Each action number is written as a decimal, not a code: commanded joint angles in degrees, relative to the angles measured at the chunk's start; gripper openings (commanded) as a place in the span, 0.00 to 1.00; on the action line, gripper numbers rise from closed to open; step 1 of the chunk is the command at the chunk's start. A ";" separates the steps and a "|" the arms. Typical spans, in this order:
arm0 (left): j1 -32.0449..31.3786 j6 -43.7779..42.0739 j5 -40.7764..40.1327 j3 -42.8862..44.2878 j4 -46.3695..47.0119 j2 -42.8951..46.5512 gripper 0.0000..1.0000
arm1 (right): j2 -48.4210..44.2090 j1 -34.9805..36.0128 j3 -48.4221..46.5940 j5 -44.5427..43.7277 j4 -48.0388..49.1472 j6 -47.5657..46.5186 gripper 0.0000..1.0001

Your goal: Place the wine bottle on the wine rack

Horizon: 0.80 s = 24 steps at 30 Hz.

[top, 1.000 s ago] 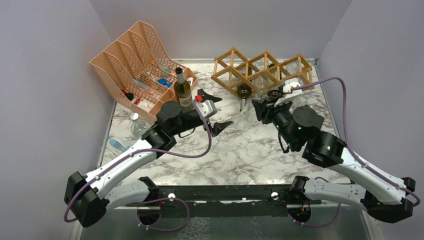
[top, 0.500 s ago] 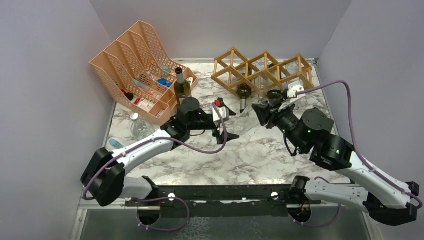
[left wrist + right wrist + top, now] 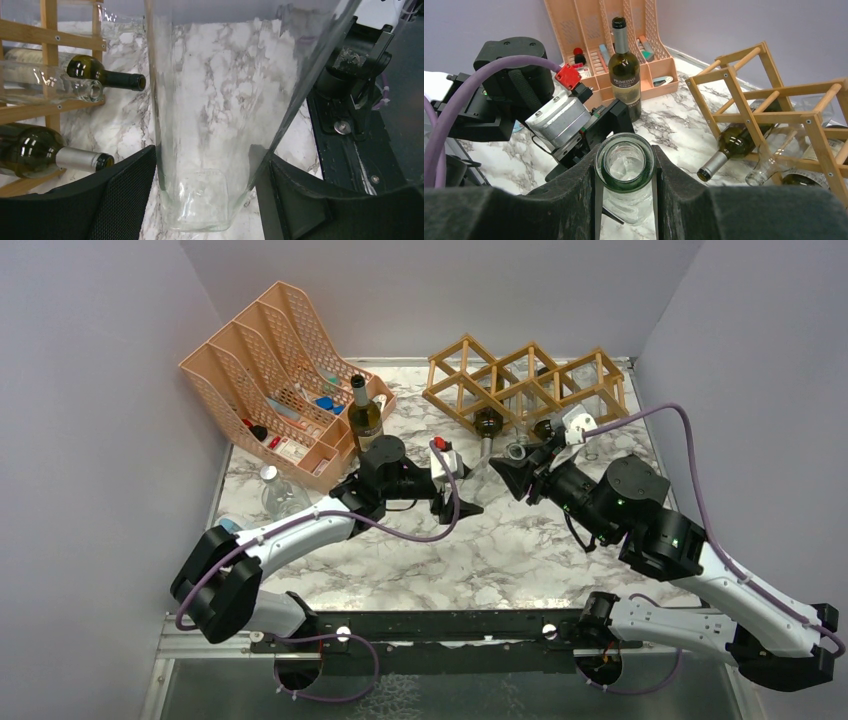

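Clenched the right pincer on the neck of the wine bottle. Flanked its base with the left pincer, likely for a two-handed carry; couldn't tell whether clamped.

Clear wine bottle: empty, uncapped, at table centre. It is steeply tilted with mouth up toward 1–2 o'clock and base down toward 7–8, neck clamped in right gripper. It looks lifted off the marble, hard to tell. Wine rack: light wooden diamond lattice, upright at 12–1 o'clock against back wall.
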<state>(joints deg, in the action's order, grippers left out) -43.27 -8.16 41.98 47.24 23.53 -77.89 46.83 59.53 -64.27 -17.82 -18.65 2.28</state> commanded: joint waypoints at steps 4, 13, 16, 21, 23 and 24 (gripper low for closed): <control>0.02 0.79 -0.24 -0.69 7.94 3.24 0.45 | 0.06 0.28 -2.48 5.44 4.45 1.15 0.07; 0.08 -7.05 -6.46 -0.05 8.46 3.97 0.00 | 0.29 0.32 -4.69 5.13 0.18 3.15 0.63; -0.06 -16.83 -7.26 -0.20 8.47 4.38 0.00 | -0.49 0.25 -6.28 3.84 -2.00 4.86 0.68; -0.06 -32.20 -8.15 0.72 8.46 5.00 0.00 | -1.21 0.29 -10.66 -0.55 -7.11 9.58 0.69; -0.05 -35.86 -9.12 2.09 8.46 4.51 0.00 | -1.58 0.27 -11.76 -1.47 -8.88 11.32 0.69; -0.05 -37.75 -9.38 2.66 8.46 4.27 0.00 | -1.85 0.29 -12.16 -1.92 -9.73 12.13 0.69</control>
<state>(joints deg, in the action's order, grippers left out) -43.35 -33.15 34.89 46.46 27.33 -75.29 46.46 59.57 -73.32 -16.34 -23.66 9.65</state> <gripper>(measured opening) 0.619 0.689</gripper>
